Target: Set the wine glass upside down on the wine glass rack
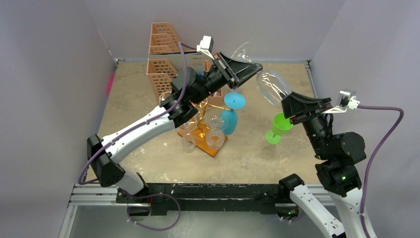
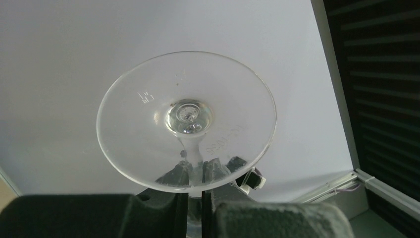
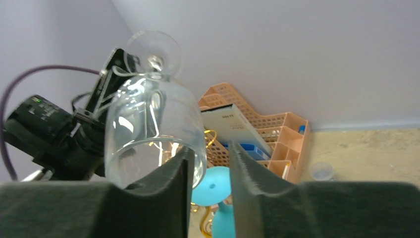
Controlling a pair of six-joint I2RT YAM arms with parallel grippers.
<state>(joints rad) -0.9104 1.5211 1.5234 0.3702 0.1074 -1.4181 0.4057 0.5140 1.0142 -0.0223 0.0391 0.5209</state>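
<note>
A clear wine glass (image 1: 272, 85) hangs tilted in the air above the back of the table, its foot (image 2: 185, 119) toward the rear wall. My left gripper (image 1: 252, 67) is shut on its stem just under the foot, as the left wrist view shows (image 2: 195, 198). My right gripper (image 1: 289, 101) stands open at the bowl's rim (image 3: 148, 124); the rim wall lies in the gap against one finger (image 3: 178, 173). The wine glass rack (image 1: 203, 116), gold wire on a brown base, stands below and to the left, partly hidden by the left arm.
A blue glass (image 1: 230, 116) and clear glasses (image 1: 215, 130) hang on the rack. A green glass (image 1: 279, 128) stands upright to its right, under my right gripper. Peach perforated organizers (image 1: 163, 44) stand at the back left.
</note>
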